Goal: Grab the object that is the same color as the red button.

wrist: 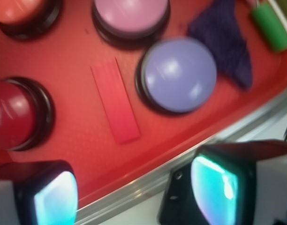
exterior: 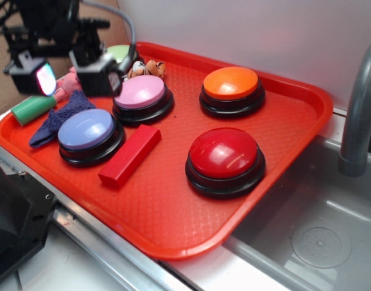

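From the outside camera, my gripper (exterior: 76, 76) hung above the far left corner of the red tray (exterior: 294, 97), fingers spread wide and holding nothing. The red block (exterior: 130, 154) lay flat on the tray between the lilac button (exterior: 88, 130) and the red button (exterior: 225, 154), just beside the lilac one, its far end near the pink button (exterior: 141, 93). I counted five dome buttons — lilac, pink, orange (exterior: 231, 83), red and light green — one block, one green cylinder (exterior: 33, 109), one purple cloth (exterior: 55, 118) and a small toy or two at the back, too crowded to number.

From the wrist camera, both my fingertips (wrist: 54, 197) framed the bottom edge, well apart and empty. The block (wrist: 115, 101) lay ahead of them, clear on its long sides — it looked rigid, light and smooth-faced, likely a little slick. I judged the best hold was across its narrow width at mid-length, where neither neighbouring button would crowd my fingers.
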You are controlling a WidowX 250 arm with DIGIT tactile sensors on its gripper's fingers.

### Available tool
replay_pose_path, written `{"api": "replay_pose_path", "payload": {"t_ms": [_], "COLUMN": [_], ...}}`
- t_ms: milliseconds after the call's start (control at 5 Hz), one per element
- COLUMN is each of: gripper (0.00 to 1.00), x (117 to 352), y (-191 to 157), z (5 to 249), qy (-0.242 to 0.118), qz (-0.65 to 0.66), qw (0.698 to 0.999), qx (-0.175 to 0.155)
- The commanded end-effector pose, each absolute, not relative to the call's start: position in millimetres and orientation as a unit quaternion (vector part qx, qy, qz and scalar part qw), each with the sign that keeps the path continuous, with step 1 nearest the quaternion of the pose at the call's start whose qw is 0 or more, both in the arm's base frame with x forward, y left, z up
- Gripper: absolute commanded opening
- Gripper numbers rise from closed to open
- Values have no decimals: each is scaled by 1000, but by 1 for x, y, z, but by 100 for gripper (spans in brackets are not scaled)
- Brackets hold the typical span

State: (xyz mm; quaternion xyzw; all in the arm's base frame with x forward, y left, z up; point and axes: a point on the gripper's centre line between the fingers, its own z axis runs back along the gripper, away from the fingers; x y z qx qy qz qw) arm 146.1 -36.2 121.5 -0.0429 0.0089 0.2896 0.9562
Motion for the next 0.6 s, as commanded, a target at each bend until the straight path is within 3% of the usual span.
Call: {"api": "replay_pose_path", "payload": {"t_ms": [0, 400], "gripper": [100, 100], "x": [152, 160], "y": [-29, -25], "z": [85, 48], "qy": [-2, -28], "qz": [345, 353], "qw": [937, 934], "qx": [-49, -35]}}
